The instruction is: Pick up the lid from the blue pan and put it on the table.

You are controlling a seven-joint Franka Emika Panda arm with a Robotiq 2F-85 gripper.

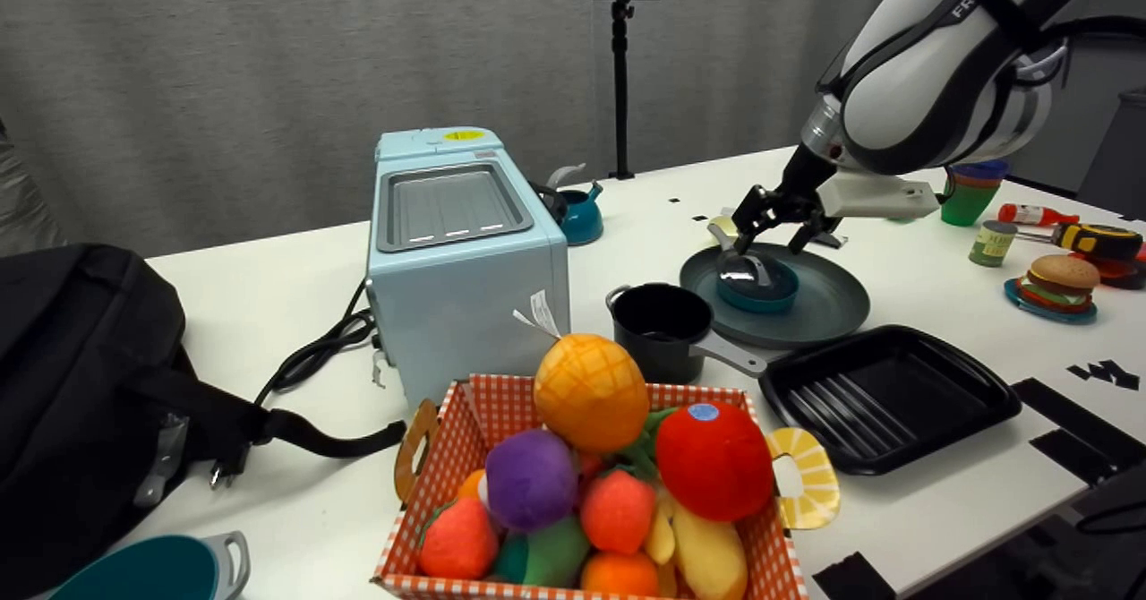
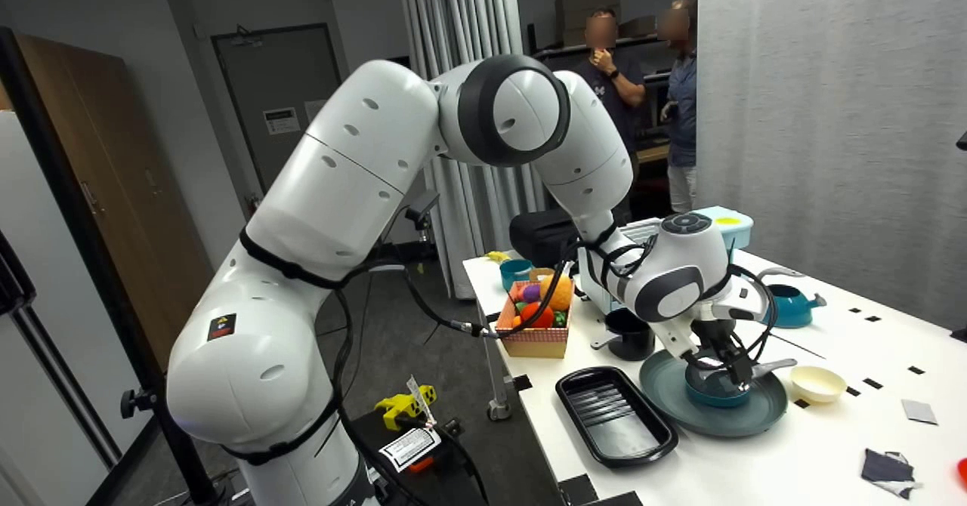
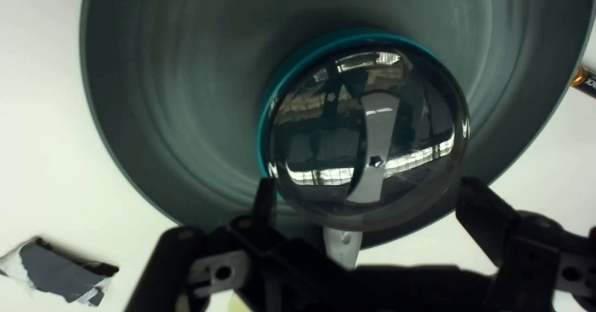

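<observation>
The lid (image 3: 321, 146) is clear and domed with a grey strap handle. It rests on the blue pan (image 3: 372, 36), off-centre, with the pan's teal rim showing at one side in the wrist view. The blue pan (image 1: 759, 303) sits inside the large dark tray; it also shows in an exterior view (image 2: 710, 399). Its grey handle (image 3: 343, 247) passes under the lid's edge. My gripper (image 3: 367, 181) is open, with its fingers apart on either side of the lid's near part and nothing between them gripped. The gripper (image 1: 768, 246) is just above the lid. The white table (image 1: 931, 300) lies below.
The dark round tray (image 1: 833, 313) surrounds the pan. A black grill pan (image 1: 895, 394) and a black pot (image 1: 658, 349) stand close by. A cream bowl (image 2: 818, 384) is near the pan handle. A fruit basket (image 1: 479, 403), a blue oven (image 1: 474, 304) and a kettle (image 1: 582, 217) stand farther off.
</observation>
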